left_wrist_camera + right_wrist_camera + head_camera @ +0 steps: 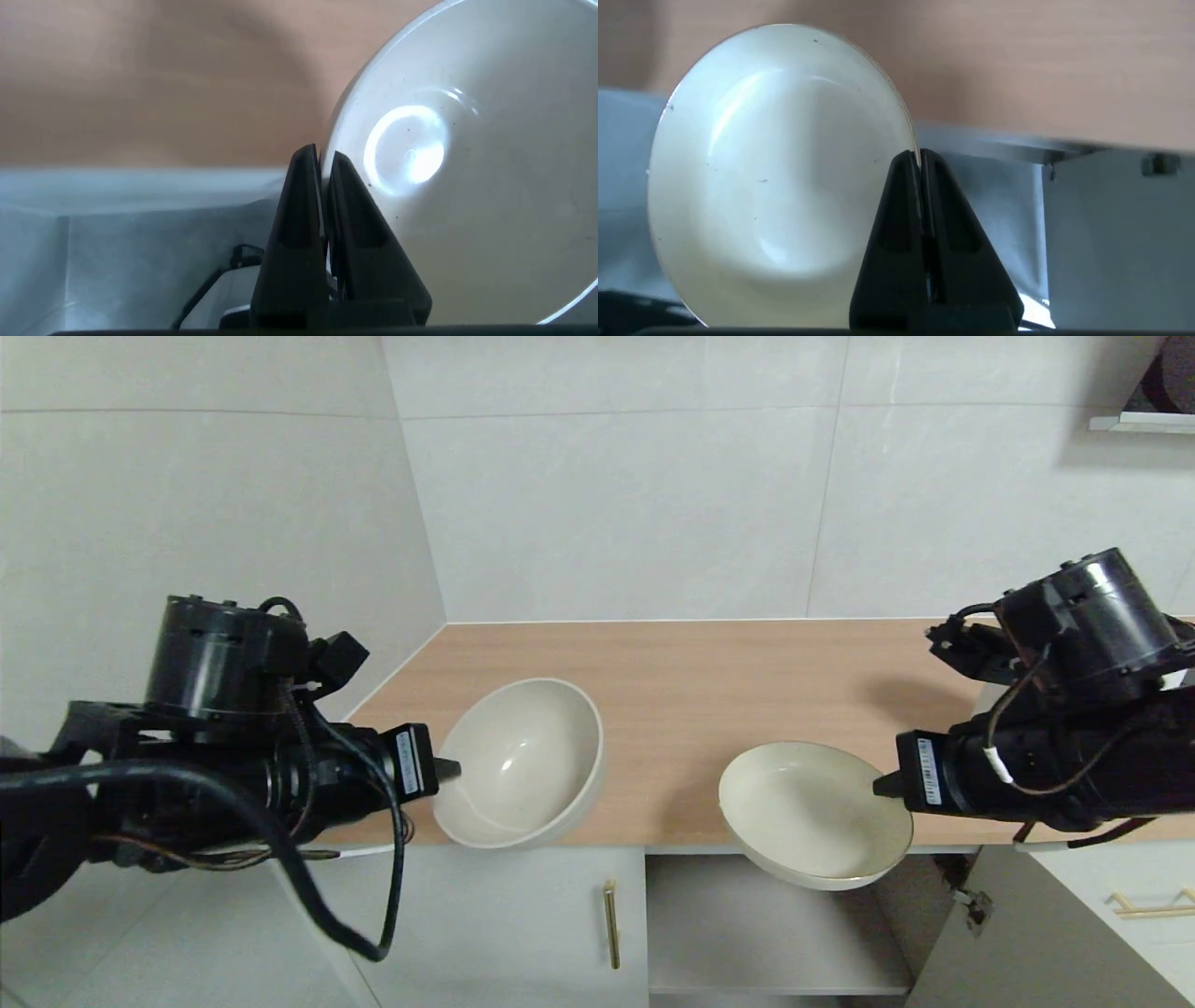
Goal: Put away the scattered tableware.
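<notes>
The bowl (pixel 523 765) and plate (pixel 812 812) look like glossy ceramic, the countertop (pixel 728 672) matt wood-grain, the wall (pixel 635 504) smooth tile.

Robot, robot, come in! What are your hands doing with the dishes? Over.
Left gripper shut on deep bowl, at rim. Right gripper shut on shallow bowl, at rim. Open cupboard below, nothing seen in the way.

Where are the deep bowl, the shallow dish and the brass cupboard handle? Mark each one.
deep bowl (pixel 523 761): head view, middle of its inner surface.
shallow dish (pixel 812 812): head view, centre of its inside.
cupboard handle (pixel 611 924): head view, midway along the bar.
</notes>
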